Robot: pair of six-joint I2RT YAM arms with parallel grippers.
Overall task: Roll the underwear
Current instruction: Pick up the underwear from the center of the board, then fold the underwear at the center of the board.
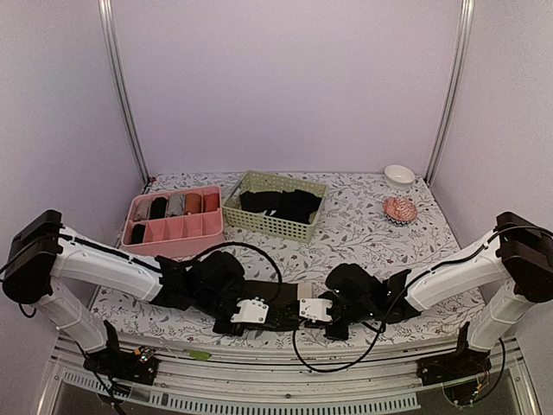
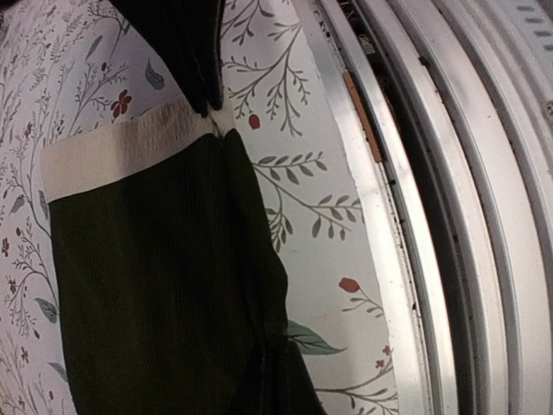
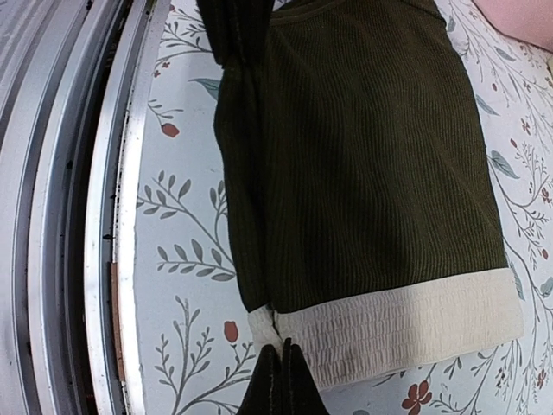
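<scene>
The underwear [image 1: 283, 298] lies flat on the floral cloth near the table's front edge, between my two grippers. It is dark ribbed cloth [image 3: 371, 164] with a cream waistband [image 3: 406, 324]. It also shows in the left wrist view [image 2: 155, 285]. Its near long edge is folded over. My right gripper [image 3: 281, 380] is shut on the near corner of the waistband and also shows in the top view [image 1: 300, 316]. My left gripper [image 1: 268, 316] is shut on the opposite end of that folded edge, and its fingers [image 3: 232, 35] show in the right wrist view.
A pink divided tray [image 1: 177, 238] with rolled cloth bundles stands at the back left. A green basket [image 1: 275, 226] of black garments is beside it. A white bowl [image 1: 399, 175] and a pink round object [image 1: 400, 209] sit back right. The metal front rail [image 3: 78, 216] runs right beside the underwear.
</scene>
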